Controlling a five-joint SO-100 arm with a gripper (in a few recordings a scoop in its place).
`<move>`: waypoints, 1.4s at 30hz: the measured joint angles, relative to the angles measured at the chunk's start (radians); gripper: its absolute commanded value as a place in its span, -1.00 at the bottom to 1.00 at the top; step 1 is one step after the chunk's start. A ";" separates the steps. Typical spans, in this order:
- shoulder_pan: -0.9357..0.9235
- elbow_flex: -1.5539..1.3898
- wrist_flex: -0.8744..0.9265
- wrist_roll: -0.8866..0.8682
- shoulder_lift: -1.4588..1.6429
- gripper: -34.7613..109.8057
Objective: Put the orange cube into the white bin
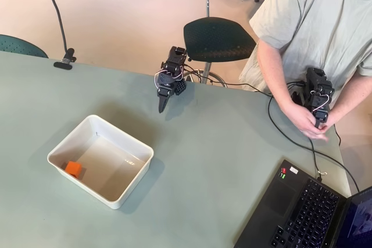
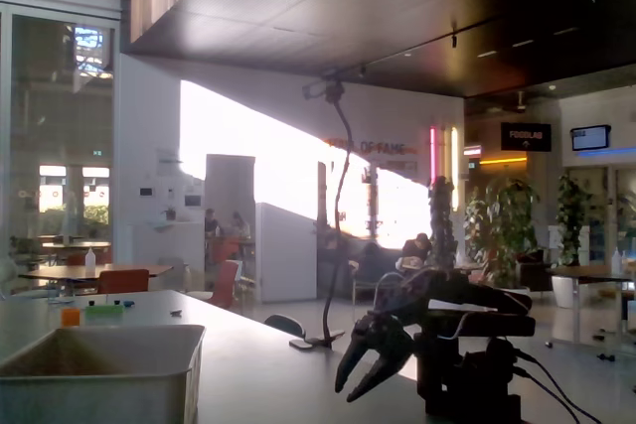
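The orange cube (image 1: 73,168) lies inside the white bin (image 1: 125,143), in the bin's left corner as the overhead view shows it. In the fixed view the bin (image 2: 99,374) stands at the lower left, and its near wall hides what is inside. My gripper (image 1: 162,106) hangs over the table near the far edge, up and to the right of the bin and well away from it. Seen from the side, the gripper (image 2: 353,386) points down at the table with its two fingertips a little apart and nothing between them.
An open laptop (image 1: 308,210) sits at the table's lower right corner, and a black cable (image 1: 279,126) runs across the table to it. A clamp with a gooseneck (image 1: 64,62) grips the far edge. A person stands at the right, behind the table.
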State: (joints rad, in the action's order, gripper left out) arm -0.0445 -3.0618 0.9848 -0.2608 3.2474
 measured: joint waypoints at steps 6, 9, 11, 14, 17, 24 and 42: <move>0.000 -0.005 0.026 0.000 0.002 -0.40; 0.000 -0.005 0.066 0.003 0.003 -0.40; 0.000 -0.005 0.081 0.006 0.003 -0.40; 0.000 -0.005 0.089 0.006 0.003 -0.40; 0.000 -0.018 0.089 0.006 0.003 -0.40; 0.000 -0.029 0.089 0.003 0.005 -0.38; 0.000 -0.044 0.089 0.000 0.009 -0.39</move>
State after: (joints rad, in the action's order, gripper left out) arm -0.0445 -3.1063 1.0738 -0.2608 3.2566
